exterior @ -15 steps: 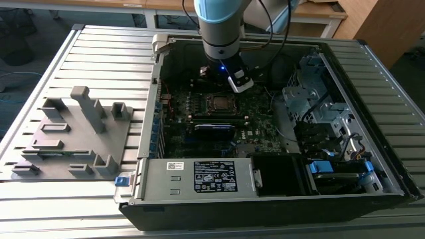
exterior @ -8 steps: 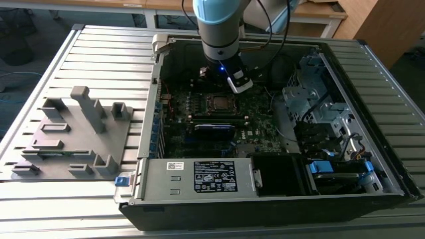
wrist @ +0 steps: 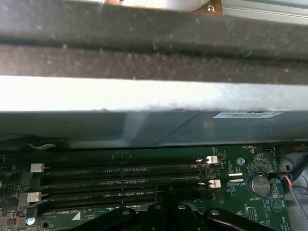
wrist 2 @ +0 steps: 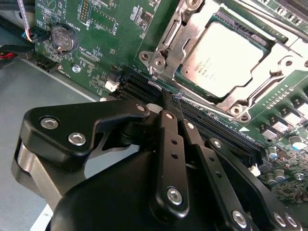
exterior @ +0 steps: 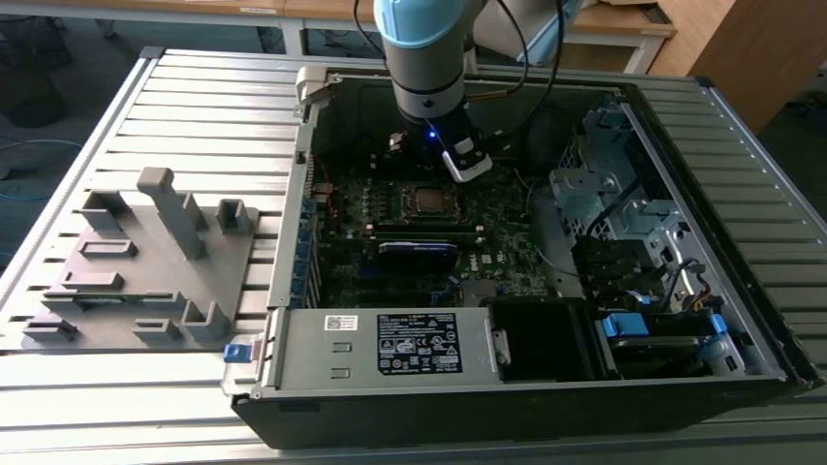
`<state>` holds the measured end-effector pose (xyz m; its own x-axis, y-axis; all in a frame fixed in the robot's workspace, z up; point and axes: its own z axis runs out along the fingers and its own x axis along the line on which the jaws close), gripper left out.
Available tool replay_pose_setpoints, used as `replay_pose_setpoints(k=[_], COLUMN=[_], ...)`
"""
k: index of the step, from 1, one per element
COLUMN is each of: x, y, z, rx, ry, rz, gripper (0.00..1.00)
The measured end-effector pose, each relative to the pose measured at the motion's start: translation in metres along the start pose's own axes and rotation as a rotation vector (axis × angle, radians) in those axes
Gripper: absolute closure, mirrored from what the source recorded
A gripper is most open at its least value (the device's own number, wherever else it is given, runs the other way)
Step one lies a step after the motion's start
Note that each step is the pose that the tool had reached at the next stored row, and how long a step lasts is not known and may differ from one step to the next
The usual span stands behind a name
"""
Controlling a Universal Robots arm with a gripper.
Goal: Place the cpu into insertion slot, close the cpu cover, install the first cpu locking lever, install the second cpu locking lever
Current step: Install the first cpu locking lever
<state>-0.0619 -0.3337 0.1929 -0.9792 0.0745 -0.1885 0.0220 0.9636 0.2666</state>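
Silver-grey, the cpu [wrist 2: 223, 60] sits in the insertion slot [wrist 2: 288, 48] under the lowered cpu cover [wrist 2: 180, 36], and we see our gripper [wrist 2: 166, 94] pinched together, empty, tips just beside the cover's corner.

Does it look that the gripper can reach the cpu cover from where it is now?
Probably yes. In the second wrist view the gripper, fingers together, sits just beside the cpu cover, which lies over the cpu; nothing stands between them.
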Motion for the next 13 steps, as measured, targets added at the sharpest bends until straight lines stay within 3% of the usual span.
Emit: replay_pose_setpoints(k=[13], x=[0.0067], y=[0.0001], z=[-0.0013], rx=[0.0005], ry=[-0.0026], rz=[0.001], gripper=[0.9])
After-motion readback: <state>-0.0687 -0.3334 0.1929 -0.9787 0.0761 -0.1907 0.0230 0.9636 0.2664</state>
